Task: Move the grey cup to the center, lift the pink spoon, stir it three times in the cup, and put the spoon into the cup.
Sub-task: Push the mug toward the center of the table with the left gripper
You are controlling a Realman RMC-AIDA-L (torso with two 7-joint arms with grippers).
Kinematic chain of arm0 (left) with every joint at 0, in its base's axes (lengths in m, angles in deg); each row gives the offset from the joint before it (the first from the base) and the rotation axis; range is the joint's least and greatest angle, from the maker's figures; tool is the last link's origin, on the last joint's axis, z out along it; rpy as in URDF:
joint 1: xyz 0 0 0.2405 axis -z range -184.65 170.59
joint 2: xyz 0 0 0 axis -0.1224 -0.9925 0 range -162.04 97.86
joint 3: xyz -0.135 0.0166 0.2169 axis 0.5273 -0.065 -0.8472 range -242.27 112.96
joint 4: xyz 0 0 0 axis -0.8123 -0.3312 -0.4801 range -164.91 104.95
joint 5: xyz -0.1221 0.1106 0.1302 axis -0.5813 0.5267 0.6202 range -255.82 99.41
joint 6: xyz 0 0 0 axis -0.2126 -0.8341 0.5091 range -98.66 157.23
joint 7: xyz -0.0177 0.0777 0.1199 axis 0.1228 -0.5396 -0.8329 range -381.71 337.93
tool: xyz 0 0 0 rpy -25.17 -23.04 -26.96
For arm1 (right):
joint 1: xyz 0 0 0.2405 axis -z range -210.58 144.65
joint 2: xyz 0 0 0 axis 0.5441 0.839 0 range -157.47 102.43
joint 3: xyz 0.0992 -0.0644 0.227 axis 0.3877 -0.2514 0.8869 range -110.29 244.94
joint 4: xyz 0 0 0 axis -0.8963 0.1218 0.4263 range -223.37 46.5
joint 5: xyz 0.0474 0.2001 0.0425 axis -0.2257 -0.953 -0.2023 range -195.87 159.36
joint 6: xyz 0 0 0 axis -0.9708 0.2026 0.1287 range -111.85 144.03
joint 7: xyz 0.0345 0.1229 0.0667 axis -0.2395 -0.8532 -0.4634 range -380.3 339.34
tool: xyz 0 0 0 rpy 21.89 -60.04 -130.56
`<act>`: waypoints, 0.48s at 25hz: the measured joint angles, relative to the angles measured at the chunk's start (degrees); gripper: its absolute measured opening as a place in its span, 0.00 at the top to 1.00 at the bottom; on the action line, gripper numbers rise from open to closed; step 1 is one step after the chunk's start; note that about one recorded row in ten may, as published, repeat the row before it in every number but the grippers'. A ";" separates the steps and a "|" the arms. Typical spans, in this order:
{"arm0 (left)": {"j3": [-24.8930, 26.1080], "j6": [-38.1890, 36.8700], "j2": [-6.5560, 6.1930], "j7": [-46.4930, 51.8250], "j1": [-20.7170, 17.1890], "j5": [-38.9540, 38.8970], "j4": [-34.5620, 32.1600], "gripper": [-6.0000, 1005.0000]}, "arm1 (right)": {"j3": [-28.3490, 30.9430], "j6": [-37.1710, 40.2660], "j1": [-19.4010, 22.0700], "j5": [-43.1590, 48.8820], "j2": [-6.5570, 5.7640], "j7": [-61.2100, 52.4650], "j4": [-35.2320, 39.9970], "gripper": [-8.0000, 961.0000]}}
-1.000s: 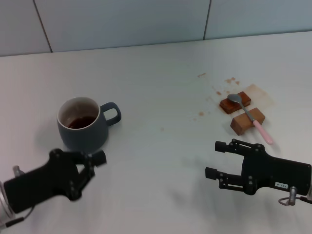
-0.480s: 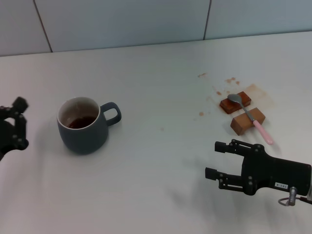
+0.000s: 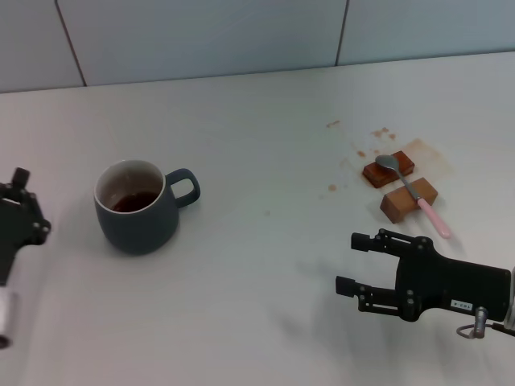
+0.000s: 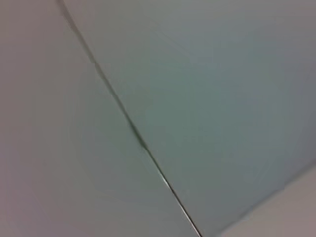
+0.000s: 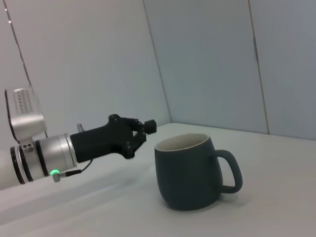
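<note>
- The grey cup (image 3: 137,205) stands toward the surface's left edge, just beside your left gripper (image 3: 20,211); its finger state I cannot tell.
- Your right gripper (image 3: 348,261), fingers spread, waits near the pink spoon (image 3: 414,195).

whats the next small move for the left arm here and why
Probably bring the left gripper in toward the grey cup and close on its body. The cup sits on the table's left side, ungrasped, its handle toward the middle, with the left gripper apart from it at the far left. The pink spoon lies across two brown blocks; the right gripper hovers open nearby.
</note>
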 joint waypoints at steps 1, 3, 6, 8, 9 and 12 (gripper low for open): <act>0.00 0.00 0.00 0.00 0.00 0.00 0.00 1.00 | 0.00 0.00 0.00 0.00 0.00 0.00 0.00 0.20; 1.51 1.67 0.01 -8.91 0.96 0.27 3.63 1.00 | -0.02 0.05 0.03 0.00 0.00 0.00 0.00 0.20; 3.31 2.77 0.01 -15.03 1.79 0.35 7.05 1.00 | -0.02 0.22 0.12 0.00 0.00 0.00 0.00 0.20; 6.33 4.85 0.01 -20.04 2.56 0.43 9.92 1.00 | -0.02 0.82 0.28 0.00 -0.06 0.00 0.00 0.20; 6.33 4.85 0.01 -20.04 2.56 0.43 9.92 1.00 | -0.02 0.82 0.28 0.00 -0.06 0.00 0.00 0.20; 7.91 6.77 0.00 -23.70 3.37 0.50 12.29 1.00 | -0.03 0.92 0.39 0.00 -0.07 0.01 0.00 0.20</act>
